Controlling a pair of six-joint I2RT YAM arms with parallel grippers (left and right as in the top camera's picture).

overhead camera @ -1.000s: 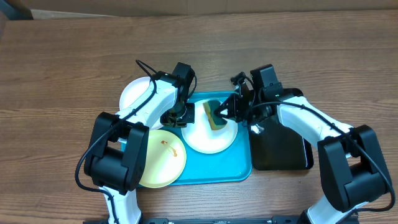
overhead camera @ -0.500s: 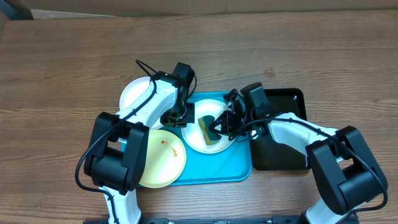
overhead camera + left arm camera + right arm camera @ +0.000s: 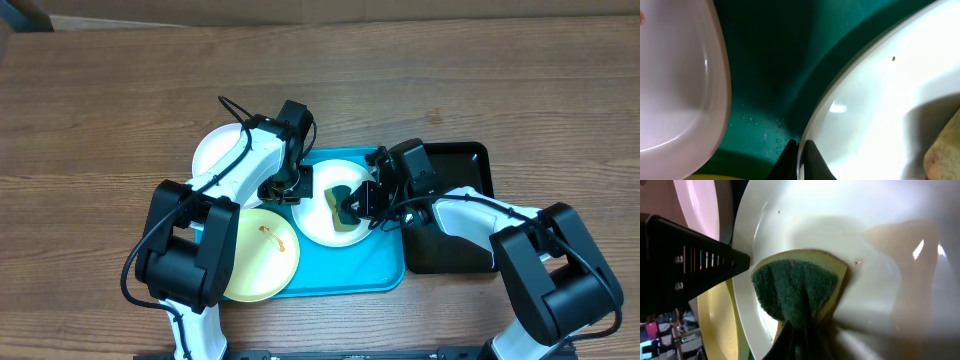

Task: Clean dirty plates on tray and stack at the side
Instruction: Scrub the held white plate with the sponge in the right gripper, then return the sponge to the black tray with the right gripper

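Note:
A white plate [image 3: 335,222] lies on the blue tray [image 3: 340,275]. My left gripper [image 3: 287,188] is shut on its left rim [image 3: 812,120]. My right gripper [image 3: 358,200] is shut on a green and yellow sponge [image 3: 340,199] and presses it onto this plate [image 3: 875,245]; the sponge [image 3: 797,287] is in the middle of the right wrist view. A pale yellow-green plate [image 3: 262,255] with a brown smear overlaps the tray's left edge. A second white plate [image 3: 222,152] lies on the table left of the tray, seen also in the left wrist view [image 3: 680,85].
A glossy black tray [image 3: 455,235] sits right of the blue tray, partly under my right arm. Wooden table [image 3: 100,120] surrounds everything.
My right gripper moved the sponge left across the white plate, then slightly back to the right. The left gripper and the plates stayed put.

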